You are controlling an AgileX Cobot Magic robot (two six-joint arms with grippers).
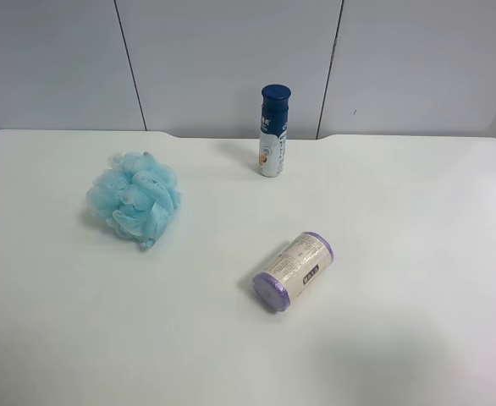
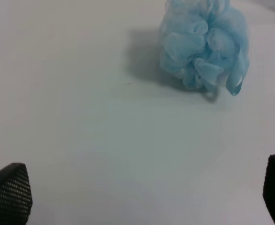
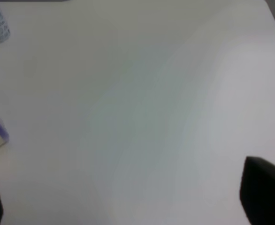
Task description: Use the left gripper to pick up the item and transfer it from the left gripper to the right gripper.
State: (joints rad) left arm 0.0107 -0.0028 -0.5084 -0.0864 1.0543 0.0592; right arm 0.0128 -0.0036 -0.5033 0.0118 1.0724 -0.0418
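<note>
Pale blue mesh ruffled into a ball, the pouf (image 1: 134, 196) lies on the white tabletop (image 1: 417, 321) toward the exterior high view's left, well apart from both bottles. Near the middle, a blue-capped bottle (image 1: 273, 131) stands upright by the far edge, and a purple-capped bottle (image 1: 293, 269) lies on its side nearer the camera. The left gripper (image 2: 142, 192) has its fingers (image 2: 8, 192) spread wide and empty, with the pouf ahead of them, not yet between. The right gripper (image 3: 128, 197) is likewise spread wide, holding nothing. The pouf looks very light, soft and springy. It should squash rather than slip, so closing deep around the middle seems surer than pinching an outer fold.
</note>
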